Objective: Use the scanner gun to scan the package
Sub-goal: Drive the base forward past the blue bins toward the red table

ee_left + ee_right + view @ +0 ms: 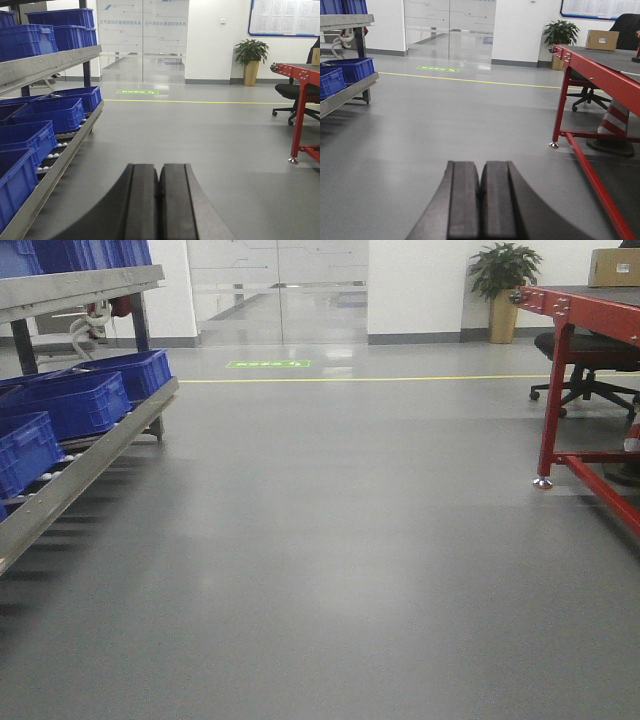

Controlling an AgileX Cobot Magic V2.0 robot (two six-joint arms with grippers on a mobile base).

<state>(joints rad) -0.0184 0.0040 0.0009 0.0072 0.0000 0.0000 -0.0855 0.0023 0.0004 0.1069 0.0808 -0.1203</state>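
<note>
The package (602, 40), a small tan cardboard box with a white label, sits at the far end of the red table (598, 73). It also shows as the tan box (613, 267) at the top right of the front view. I cannot make out the scanner gun; only a small orange-red bit shows at the right edge of the right wrist view. My left gripper (159, 167) is shut on nothing and hangs over bare floor. My right gripper (481, 165) is likewise shut and empty, well short of the table.
A metal rack with several blue bins (70, 400) runs along the left. The red table's legs (552, 410) stand at the right, with an office chair (590, 380) behind and a striped cone (615, 125) beneath. A potted plant (505, 280) and glass doors (280, 290) lie ahead.
</note>
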